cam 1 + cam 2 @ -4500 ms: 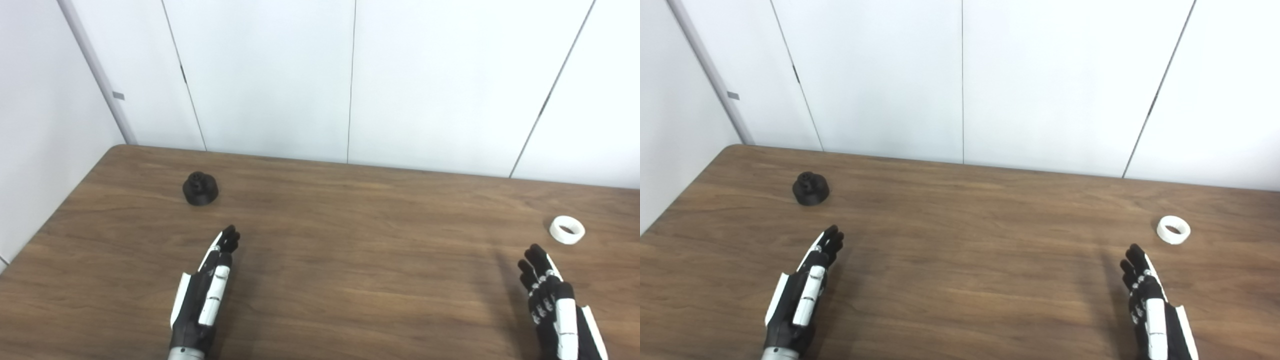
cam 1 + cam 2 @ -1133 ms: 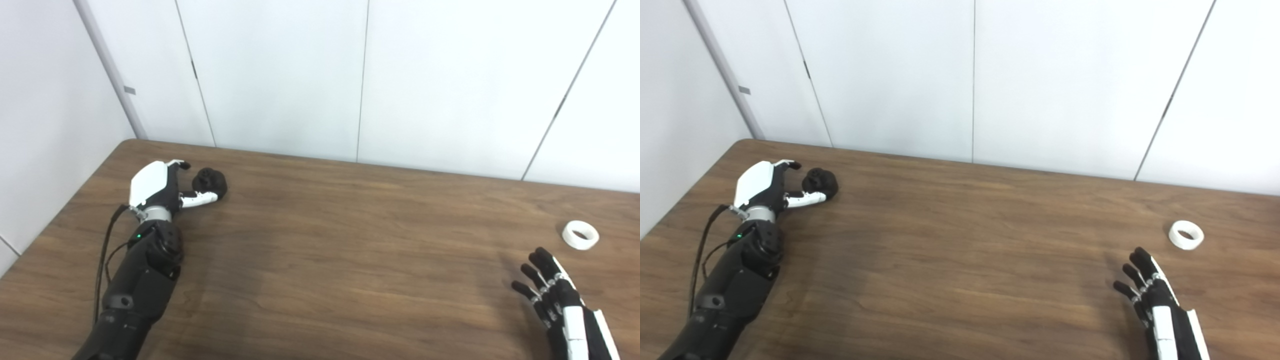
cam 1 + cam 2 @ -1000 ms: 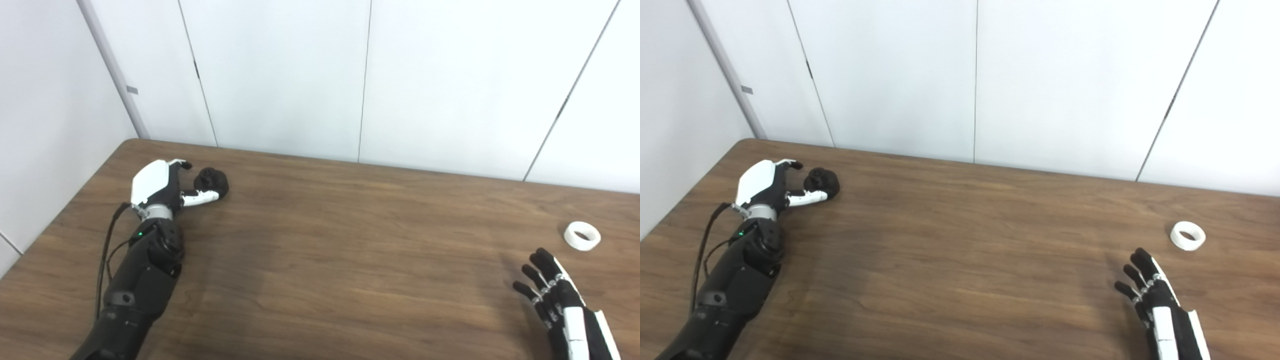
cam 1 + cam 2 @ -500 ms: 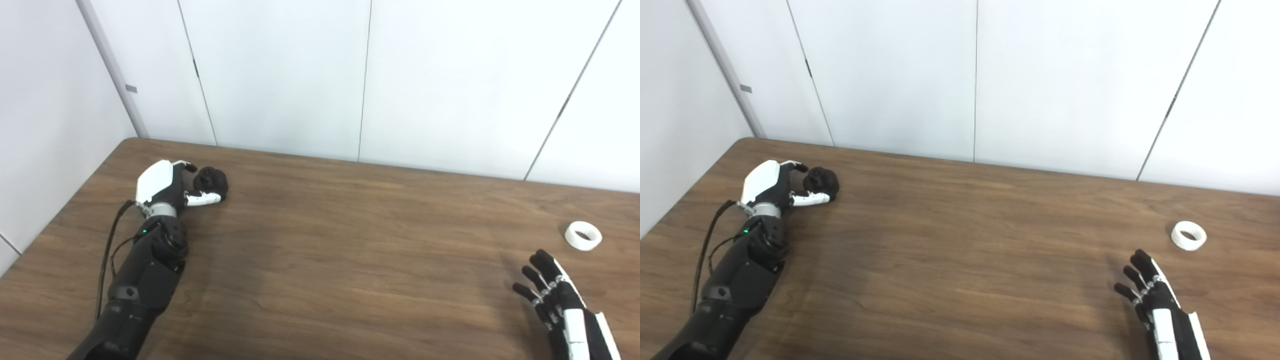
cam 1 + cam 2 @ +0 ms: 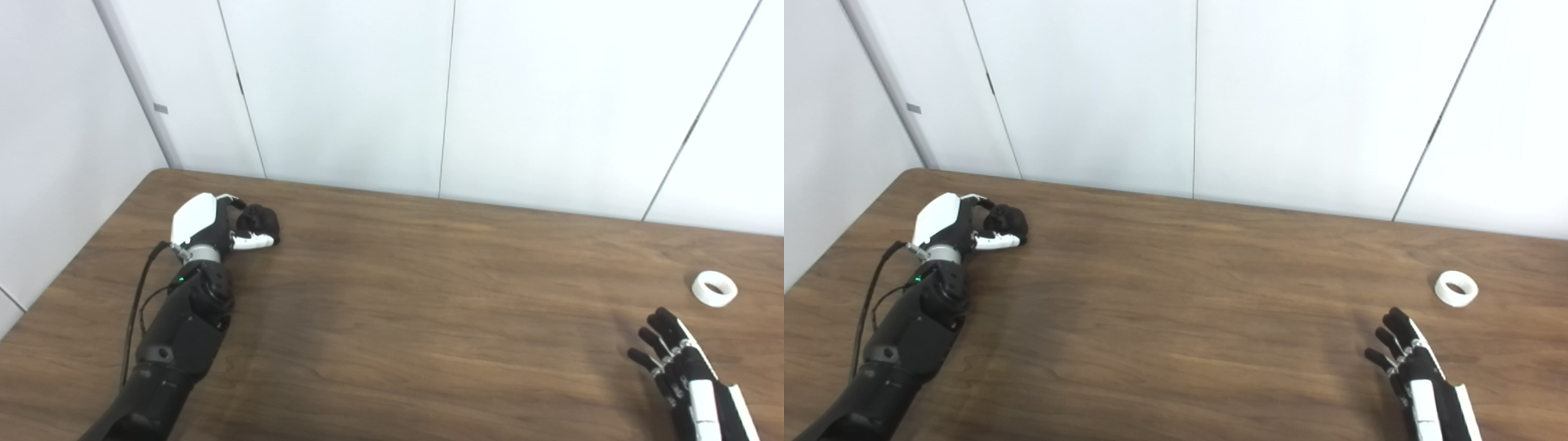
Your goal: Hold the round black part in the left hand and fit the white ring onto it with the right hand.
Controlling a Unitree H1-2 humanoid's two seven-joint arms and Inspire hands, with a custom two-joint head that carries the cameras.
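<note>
At your far left, near the back corner of the table (image 5: 429,318), your left hand (image 5: 205,223) sits at the round black part (image 5: 260,222). Its fingers (image 5: 234,203) curl toward the part's far left side and its thumb lies along the near side, touching; whether the grip is firm, you cannot tell. The part rests on the wood. Far to the right, your right hand (image 5: 689,373) hovers at the front edge, fingers spread, holding nothing. The white ring (image 5: 714,288) lies flat just beyond it, apart from the fingertips.
</note>
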